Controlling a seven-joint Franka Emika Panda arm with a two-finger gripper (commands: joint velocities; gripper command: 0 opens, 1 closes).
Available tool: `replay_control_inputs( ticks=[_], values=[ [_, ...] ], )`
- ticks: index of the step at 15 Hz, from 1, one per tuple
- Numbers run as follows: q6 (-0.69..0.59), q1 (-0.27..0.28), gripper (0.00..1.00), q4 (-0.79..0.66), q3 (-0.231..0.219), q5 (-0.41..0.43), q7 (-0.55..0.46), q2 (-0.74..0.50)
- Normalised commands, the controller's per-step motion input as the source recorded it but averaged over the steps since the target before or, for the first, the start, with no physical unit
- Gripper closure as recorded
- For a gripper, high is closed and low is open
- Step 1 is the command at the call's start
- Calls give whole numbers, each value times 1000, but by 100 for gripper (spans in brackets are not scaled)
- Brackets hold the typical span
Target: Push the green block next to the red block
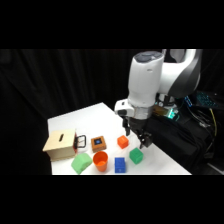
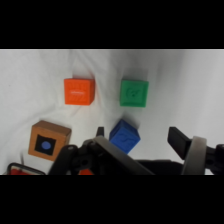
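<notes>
Green block (image 1: 136,156): small teal-green cube, sat on the white bench (image 1: 95,117) near its front right edge, just below the jaws (image 1: 137,137) in the side view. In the wrist view the green block (image 2: 133,93) lay level with the red block (image 2: 79,91), a clear strip of bench between them (not touching).

Red block (image 1: 123,142): small red-orange cube, rested apart from the green one, toward the arm's (image 1: 145,80) side.

Blue block (image 1: 120,164): stood at the front edge, just beside the green block; in the wrist view the blue block (image 2: 124,136) sat tilted cornerwise, between the two fingers.

Jaws (image 2: 135,137): spread wide, holding nothing, hovering above the bench with the blue cube showing in the gap.

Brown block (image 1: 98,144) with blue mark on top: stood left of the red cube; brown block (image 2: 48,142) also seen at the wrist view's lower left.

Orange cup (image 1: 100,161): round, at the front edge.

Light-green block (image 1: 81,163): larger, left of the cup.

Wooden box (image 1: 60,145): slotted top, at the bench's left end, a black handle-like piece on its right side.
</notes>
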Motion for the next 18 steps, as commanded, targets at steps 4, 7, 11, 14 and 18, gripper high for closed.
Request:
replay_control_inputs(
  ticks=[4,7,11,14,18],
  values=[
    [219,170,0,62,83,-137,312,196],
    [337,154,0,153,-15,-156,284,347],
    [314,189,0,200,-139,-160,236,384],
    [215,217,0,211,-196,-88,151,334],
    [123,181,0,133,-184,-16,90,192]
  ],
)
